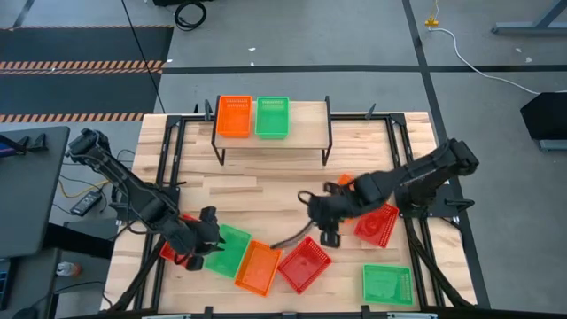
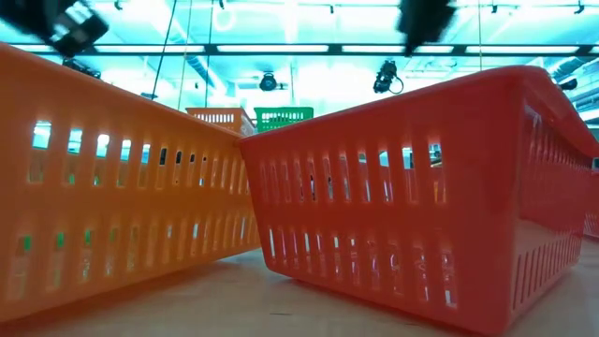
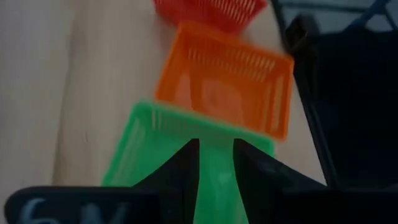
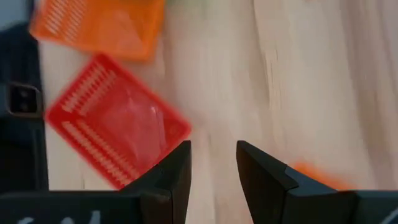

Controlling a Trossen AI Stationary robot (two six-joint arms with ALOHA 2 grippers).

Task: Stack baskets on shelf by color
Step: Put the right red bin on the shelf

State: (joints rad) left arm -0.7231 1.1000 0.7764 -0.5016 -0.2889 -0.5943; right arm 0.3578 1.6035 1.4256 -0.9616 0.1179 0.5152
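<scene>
While the small light-wood shelf on black legs (image 1: 273,146) carries only one orange mesh-walled plastic basket (image 1: 234,116) and one green mesh basket (image 1: 272,117) side by side, far ahead of both claws, most of the sorting is not yet done. The left claw (image 1: 205,239) hovers at the near end of the worktop (image 1: 266,190), its fingers (image 3: 180,171) parted a little above a loose green basket (image 1: 227,250). Just beyond it lie a loose orange basket (image 1: 258,268) and then a red basket (image 1: 305,263), touching or nearly so, and a bit of red shows beneath the claw itself. The right claw (image 1: 326,213) hovers with fingers apart and holds nothing, over bare wood, with that red basket off to one side of it, another red basket (image 1: 377,224) close behind it, and a further green basket (image 1: 387,284) nearer the worktop's front edge.

Crowding is the main risk: lifting the green basket by one thin wall could let it tilt, slip, or drag the orange neighbour. Both arms also reach toward the same cluster, so they could collide.
</scene>
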